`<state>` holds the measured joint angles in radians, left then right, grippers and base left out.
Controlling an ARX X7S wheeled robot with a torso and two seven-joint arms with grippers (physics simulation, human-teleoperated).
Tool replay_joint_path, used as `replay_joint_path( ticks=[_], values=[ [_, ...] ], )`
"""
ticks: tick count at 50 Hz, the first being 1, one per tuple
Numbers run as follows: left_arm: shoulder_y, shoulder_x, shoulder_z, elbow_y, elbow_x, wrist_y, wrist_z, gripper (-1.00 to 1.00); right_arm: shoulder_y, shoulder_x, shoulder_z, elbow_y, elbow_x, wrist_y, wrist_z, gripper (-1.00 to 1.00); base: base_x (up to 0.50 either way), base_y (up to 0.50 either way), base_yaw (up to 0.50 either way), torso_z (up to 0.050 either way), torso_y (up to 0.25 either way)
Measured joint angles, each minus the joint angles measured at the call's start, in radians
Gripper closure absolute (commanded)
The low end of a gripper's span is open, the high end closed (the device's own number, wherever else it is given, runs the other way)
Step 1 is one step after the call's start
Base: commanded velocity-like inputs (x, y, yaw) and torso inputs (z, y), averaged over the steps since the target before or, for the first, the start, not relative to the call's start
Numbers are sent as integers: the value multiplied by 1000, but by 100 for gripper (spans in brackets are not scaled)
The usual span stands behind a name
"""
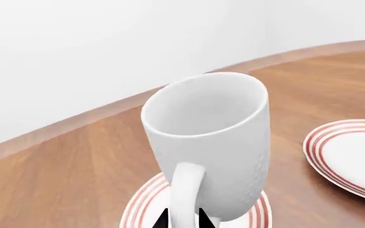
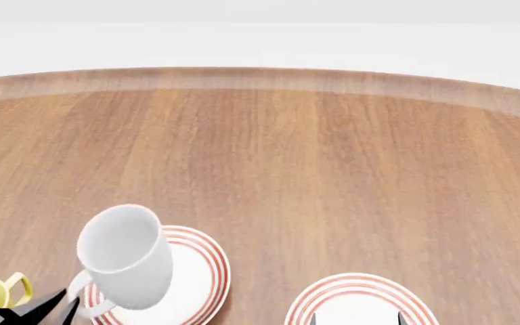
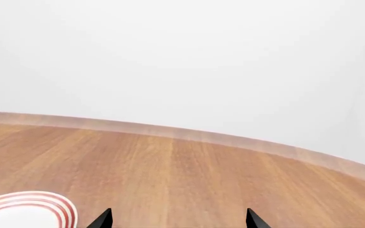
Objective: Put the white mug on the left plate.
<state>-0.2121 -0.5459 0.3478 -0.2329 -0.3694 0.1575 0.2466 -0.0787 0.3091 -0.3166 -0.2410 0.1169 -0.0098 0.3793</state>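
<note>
Over the left plate (image 2: 208, 267) sat the white mug (image 2: 126, 261), tilted a bit, and I couldn't tell if its base touched the plate. The left gripper (image 1: 184, 219) was pinched on the mug's handle (image 1: 186, 194). The right gripper (image 3: 177, 219) had its jaws spread wide over the wooden table (image 2: 332, 169), nothing between them. A second ringed plate (image 2: 359, 298) lay to the right.

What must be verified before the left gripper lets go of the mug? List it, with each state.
1. The white mug is over the left plate: ok.
2. Mug base resting flat on that plate: cannot tell; it looks tilted.
3. The left gripper is closed on the mug handle: ok.
4. The right gripper is open and clear of the mug: ok.
5. The other plate is apart from the left plate: ok.
</note>
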Motion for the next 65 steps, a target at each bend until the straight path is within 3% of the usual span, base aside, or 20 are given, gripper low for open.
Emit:
replay_joint_path(
  ticks=[21, 46, 65],
  values=[
    [-116, 79, 29, -187, 6, -2, 45, 100, 1, 5, -4, 3, 4, -3, 6, -100, 0, 0, 0, 0, 0],
    [-231, 211, -7, -526, 0, 171, 63, 100, 1, 12, -9, 1, 8, -4, 15, -100, 0, 0, 0, 0, 0],
    [-260, 262, -3, -643, 11, 243, 79, 100, 1, 17, -12, 0, 12, -5, 20, -100, 0, 0, 0, 0, 1]
  ],
)
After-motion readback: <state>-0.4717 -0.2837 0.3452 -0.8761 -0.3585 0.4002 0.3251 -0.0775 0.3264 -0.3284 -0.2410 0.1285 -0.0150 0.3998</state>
